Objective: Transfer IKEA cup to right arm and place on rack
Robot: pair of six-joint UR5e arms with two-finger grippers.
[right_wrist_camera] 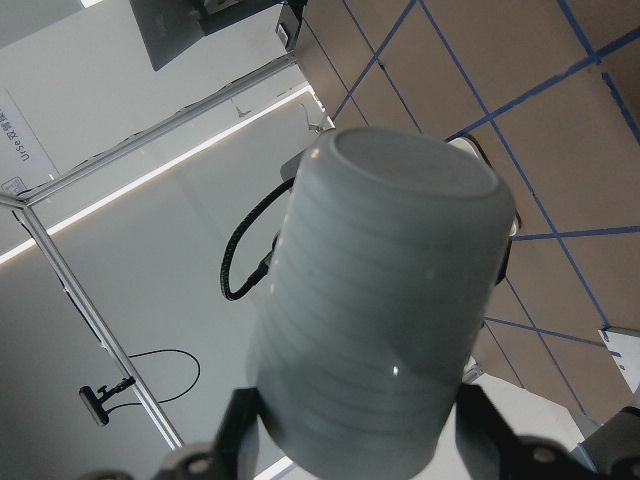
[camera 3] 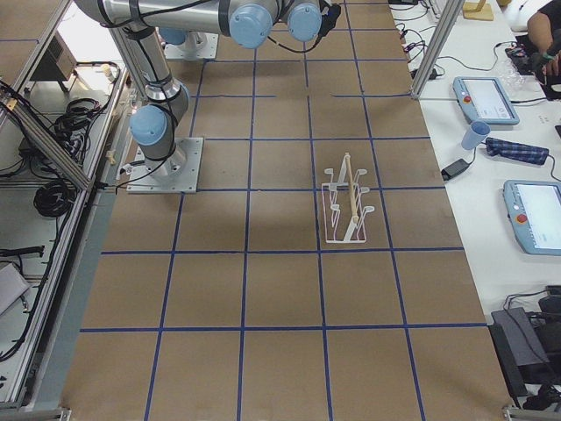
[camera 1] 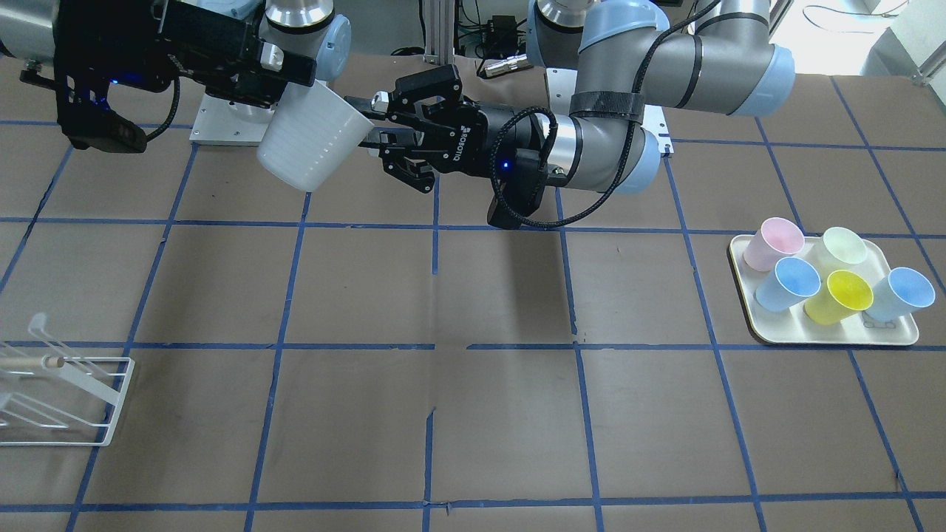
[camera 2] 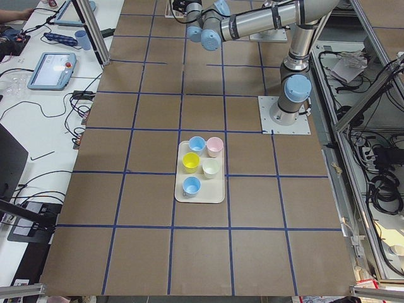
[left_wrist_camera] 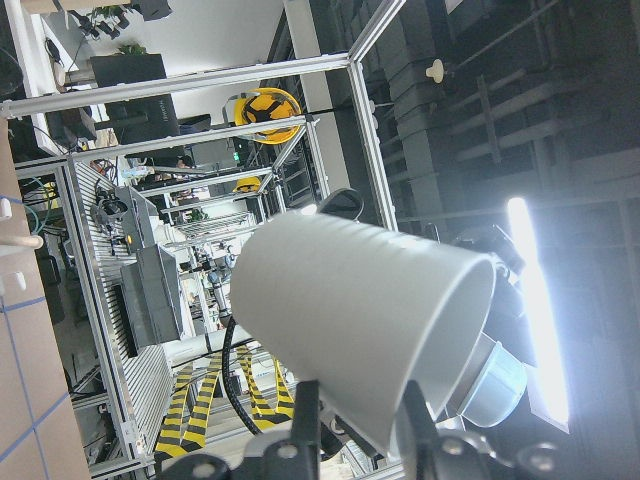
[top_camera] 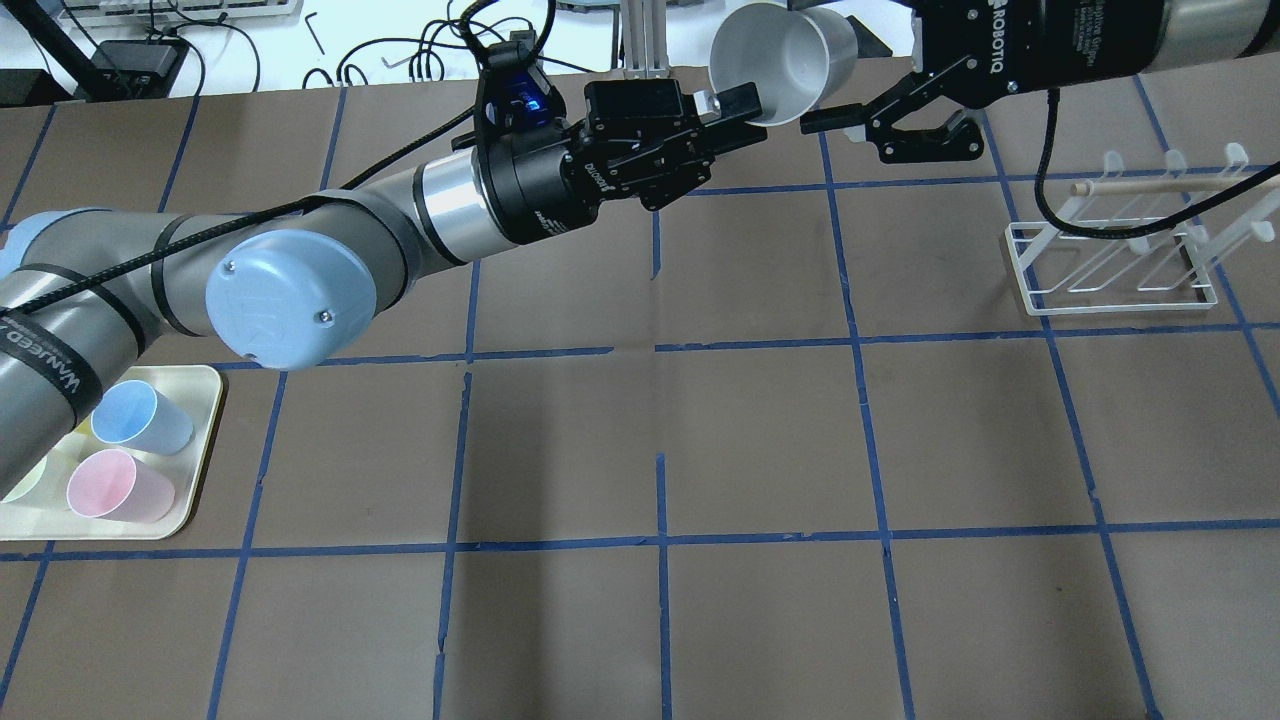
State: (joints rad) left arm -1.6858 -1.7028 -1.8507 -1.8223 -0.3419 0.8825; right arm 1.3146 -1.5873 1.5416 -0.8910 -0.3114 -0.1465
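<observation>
The IKEA cup (camera 1: pixel 314 140) is a pale grey tumbler held in the air between both grippers at the far side of the table, lying sideways. It also shows in the overhead view (top_camera: pixel 775 55). My right gripper (camera 1: pixel 292 103) is shut on its body near the rim; in the right wrist view its fingers (right_wrist_camera: pixel 243 415) press both sides of the cup (right_wrist_camera: pixel 380 300). My left gripper (camera 1: pixel 373 118) straddles the cup's rim with its fingers slightly apart; in the left wrist view a gap shows beside the cup (left_wrist_camera: pixel 360 310) wall. The white wire rack (top_camera: pixel 1110 260) stands apart on the right arm's side.
A cream tray (camera 1: pixel 835 336) with several coloured cups sits on the left arm's side; it also shows in the overhead view (top_camera: pixel 200 400). The rack (camera 1: pixel 66 399) stands near the table's edge in the front-facing view. Blue tape lines grid the brown table.
</observation>
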